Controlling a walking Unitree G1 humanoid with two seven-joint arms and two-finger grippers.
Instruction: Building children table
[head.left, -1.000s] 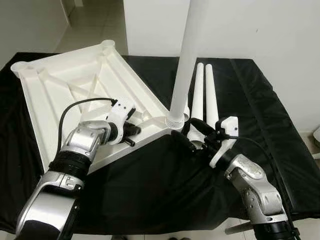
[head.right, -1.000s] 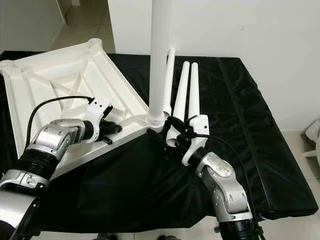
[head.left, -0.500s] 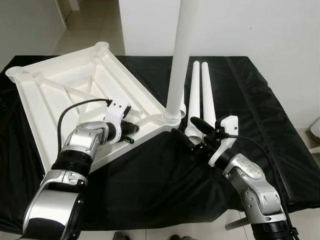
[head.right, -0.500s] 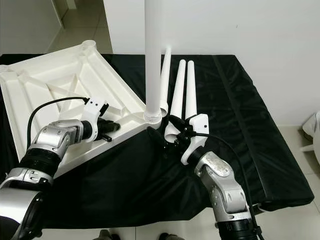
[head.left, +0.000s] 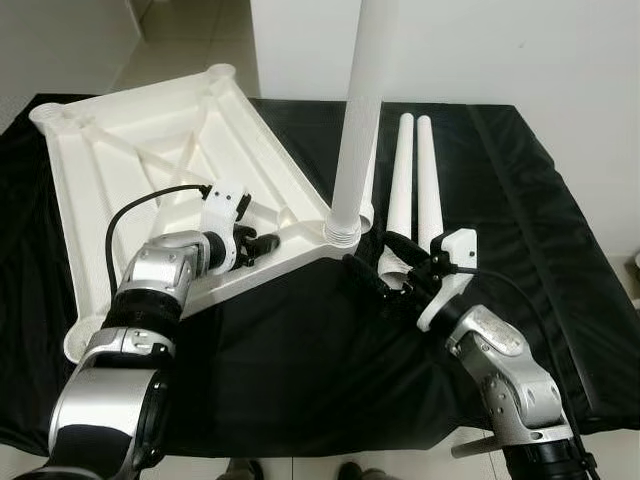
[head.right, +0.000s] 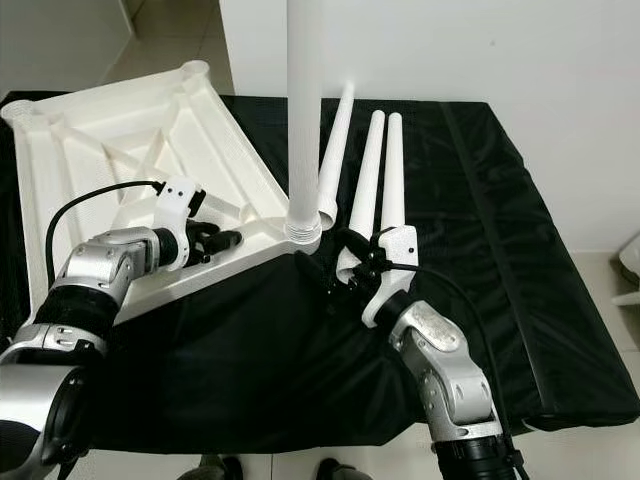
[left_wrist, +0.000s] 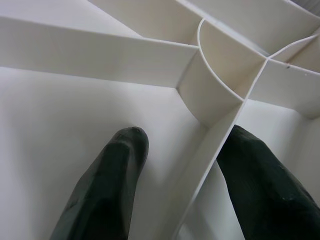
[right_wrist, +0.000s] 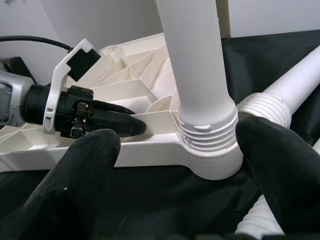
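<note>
The white plastic tabletop (head.left: 120, 150) lies upside down on the black-covered table, ribs showing. One white leg (head.left: 358, 110) stands upright in its near corner socket (head.left: 342, 232). Three loose legs (head.left: 428, 180) lie side by side on the cloth behind that corner. My left gripper (head.left: 262, 243) reaches into the tabletop near the socket. It is open, its fingers (left_wrist: 110, 180) astride a thin rib (left_wrist: 210, 150). My right gripper (head.left: 372, 256) is open just in front of the socket. Its fingertips (right_wrist: 90, 155) point toward the threaded collar (right_wrist: 207, 132) without touching it.
Black cloth (head.left: 520, 200) covers the table, whose right edge drops off near the white wall (head.left: 520, 50). Tiled floor (head.left: 190, 40) shows beyond the far left corner. The cable of my left wrist (head.left: 150, 200) loops over the tabletop.
The view has shifted slightly. The upright leg now stands straighter than a second ago. My left gripper has slid further in over the rib. My right gripper has hardly moved.
</note>
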